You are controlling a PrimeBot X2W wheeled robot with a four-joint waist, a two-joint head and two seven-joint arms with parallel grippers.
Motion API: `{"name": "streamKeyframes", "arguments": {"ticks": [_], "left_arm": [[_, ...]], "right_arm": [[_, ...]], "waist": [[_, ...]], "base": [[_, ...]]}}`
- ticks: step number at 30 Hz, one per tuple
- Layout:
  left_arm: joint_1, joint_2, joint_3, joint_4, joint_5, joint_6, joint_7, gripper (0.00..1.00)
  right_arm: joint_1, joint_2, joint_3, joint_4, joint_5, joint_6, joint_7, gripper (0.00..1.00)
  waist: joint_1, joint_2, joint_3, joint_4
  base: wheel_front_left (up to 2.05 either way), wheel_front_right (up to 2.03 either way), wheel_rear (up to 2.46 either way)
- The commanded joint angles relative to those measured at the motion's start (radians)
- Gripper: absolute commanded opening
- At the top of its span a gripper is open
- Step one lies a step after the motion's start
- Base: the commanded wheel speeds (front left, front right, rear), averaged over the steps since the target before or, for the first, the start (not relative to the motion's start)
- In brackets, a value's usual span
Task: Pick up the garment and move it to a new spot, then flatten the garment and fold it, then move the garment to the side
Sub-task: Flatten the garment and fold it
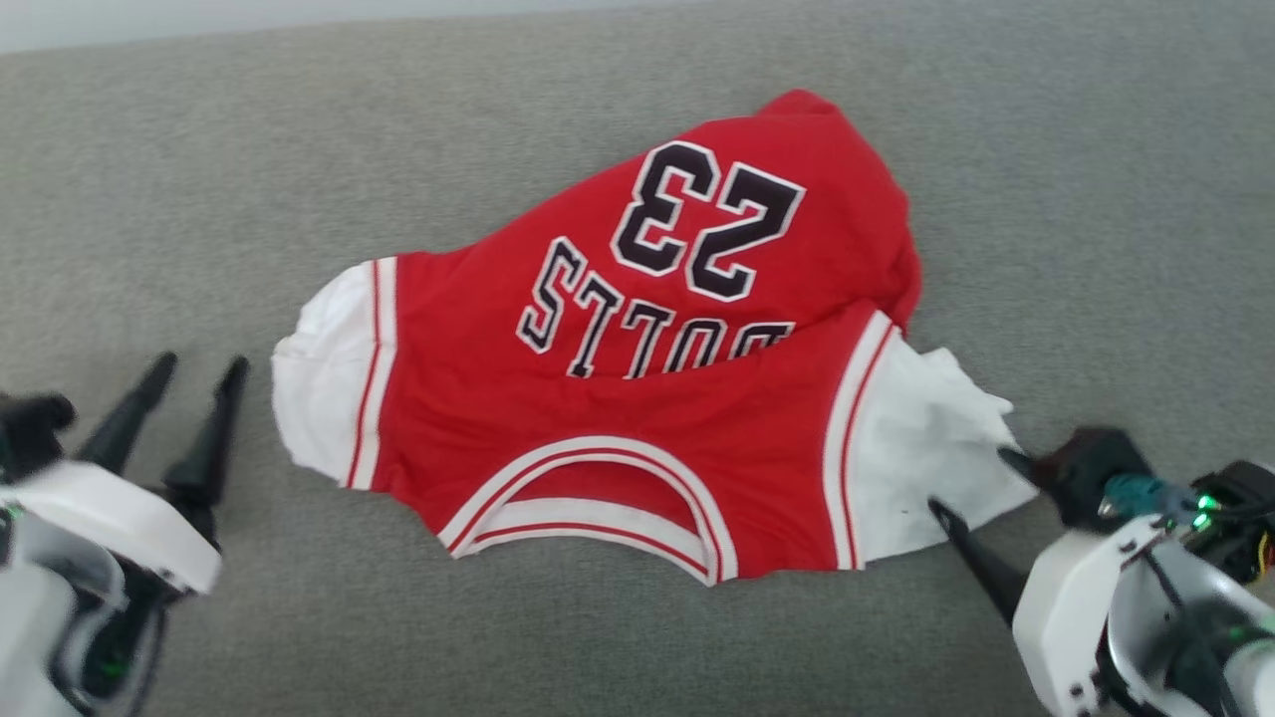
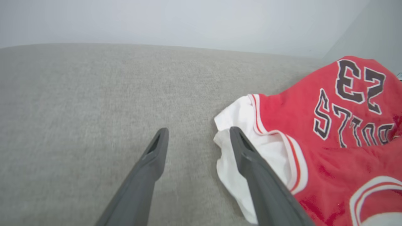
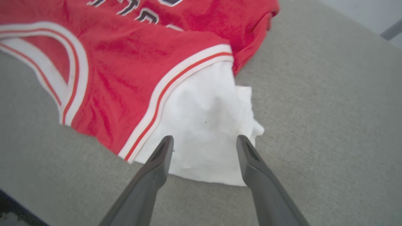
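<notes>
One garment (image 1: 618, 398) (rumpled) on grey upholstery (image 1: 199, 179); left gripper (image 1: 199, 365) at eight o'clock, right gripper (image 1: 971, 480) at four, both spread wide, empty.

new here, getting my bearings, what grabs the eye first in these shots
A crumpled red jersey with a black 23 lies mid-frame on grey upholstery, collar toward the robot. The open right gripper is poised at its white sleeve; the open left gripper sits clear of the other sleeve.

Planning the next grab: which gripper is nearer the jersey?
Right. The right gripper, jaws open, is over a white sleeve of the jersey; the left gripper, also open, is over bare cushion beside the other sleeve.
</notes>
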Motion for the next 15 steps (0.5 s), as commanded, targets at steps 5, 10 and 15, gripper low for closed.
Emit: {"name": "streamKeyframes", "arguments": {"ticks": [5, 10, 15], "left_arm": [[0.16, -0.161, 0.243, -0.096, 0.218, 0.006, -0.005, 1.0], [0.265, -0.331, 0.448, -0.223, 0.422, -0.008, -0.005, 1.0], [0.335, -0.465, 0.561, -0.318, 0.579, -0.02, -0.005, 1.0]], "right_arm": [[0.047, -0.104, 0.053, -0.078, 0.037, 0.0, 0.142, 1.0], [0.042, -0.156, 0.073, -0.064, 0.032, 0.0, 0.203, 1.0], [0.023, -0.16, 0.086, -0.004, 0.035, 0.0, 0.187, 1.0]], "waist": [[0.0, 0.0, -0.001, 0.041], [0.0, 0.0, -0.002, 0.085], [0.0, 0.0, 0.004, 0.133]], "base": [[0.0, 0.0, 0.0], [0.0, 0.0, 0.0], [0.0, 0.0, 0.0]]}}
